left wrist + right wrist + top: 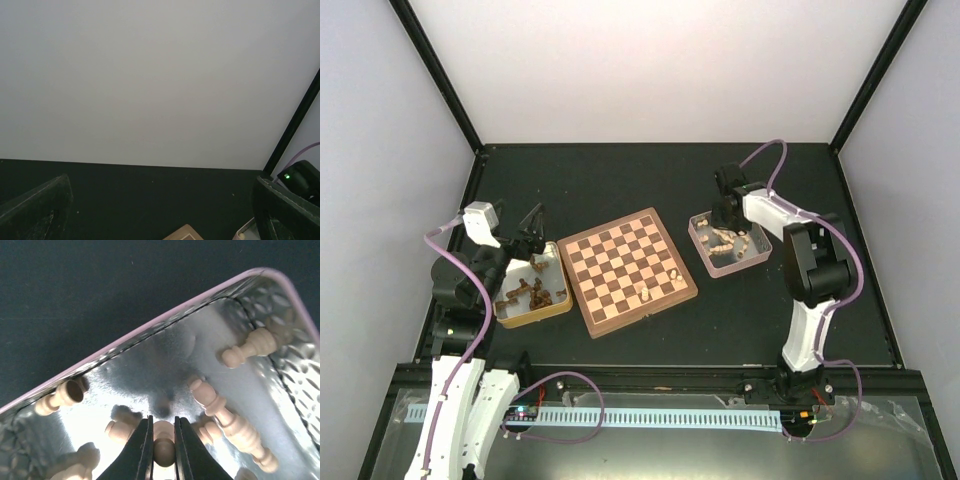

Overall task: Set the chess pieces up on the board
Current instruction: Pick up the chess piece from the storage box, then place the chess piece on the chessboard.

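Note:
The board (620, 265) lies mid-table with two pale chess pieces (673, 272) standing near its right rim. In the right wrist view my right gripper (163, 419) is down inside the pink-rimmed metal tray (150, 325), shut on the round head of a small cream pawn (164, 450). More cream pieces (225, 415) lie loose around it. My left gripper (532, 225) hovers open over the far edge of the left tray (535, 315), nothing between its fingers (35, 210). A corner of the board (187, 233) shows low in the left wrist view.
The left tray holds several darker brown pieces (525, 292). The right tray (757, 250) sits just right of the board. Black frame posts and pale walls enclose the dark table.

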You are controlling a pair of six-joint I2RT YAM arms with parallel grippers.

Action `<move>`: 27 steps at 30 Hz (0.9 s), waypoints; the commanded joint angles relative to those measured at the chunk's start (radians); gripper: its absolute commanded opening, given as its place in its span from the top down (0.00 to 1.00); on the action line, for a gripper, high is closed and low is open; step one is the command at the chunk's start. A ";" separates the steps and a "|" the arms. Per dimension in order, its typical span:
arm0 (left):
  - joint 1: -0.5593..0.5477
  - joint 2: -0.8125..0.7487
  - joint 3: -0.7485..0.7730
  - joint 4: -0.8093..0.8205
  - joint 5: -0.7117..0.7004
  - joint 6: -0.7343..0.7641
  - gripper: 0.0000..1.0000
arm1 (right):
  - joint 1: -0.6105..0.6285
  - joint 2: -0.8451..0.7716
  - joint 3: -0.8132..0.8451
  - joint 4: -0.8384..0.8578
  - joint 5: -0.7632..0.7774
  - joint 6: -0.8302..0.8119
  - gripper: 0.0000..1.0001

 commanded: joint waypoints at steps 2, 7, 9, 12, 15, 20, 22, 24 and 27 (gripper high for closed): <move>0.009 -0.009 0.030 0.005 0.018 0.010 0.01 | -0.006 -0.142 -0.022 0.017 0.001 -0.005 0.93; 0.010 -0.009 0.028 0.005 0.017 0.008 0.01 | 0.025 -0.224 -0.042 -0.030 -0.058 -0.032 0.92; 0.009 -0.008 0.027 0.006 0.018 0.009 0.01 | 0.064 -0.236 -0.045 -0.052 -0.068 -0.049 0.92; 0.010 -0.006 0.028 0.008 0.021 0.007 0.01 | 0.148 -0.247 -0.050 -0.080 -0.088 -0.073 0.91; 0.011 -0.007 0.027 0.008 0.023 0.006 0.01 | 0.234 -0.247 -0.041 -0.106 -0.093 -0.099 0.91; 0.011 -0.009 0.027 0.008 0.023 0.006 0.01 | 0.363 -0.226 -0.015 -0.147 -0.117 -0.129 0.91; 0.011 -0.008 0.027 0.009 0.022 0.007 0.01 | 0.403 -0.214 -0.006 -0.162 -0.118 -0.143 0.91; 0.011 -0.009 0.027 0.008 0.021 0.006 0.01 | 0.441 -0.201 0.001 -0.178 -0.112 -0.152 0.91; 0.011 -0.010 0.027 0.008 0.021 0.008 0.01 | 0.485 -0.185 -0.002 -0.193 -0.101 -0.159 0.90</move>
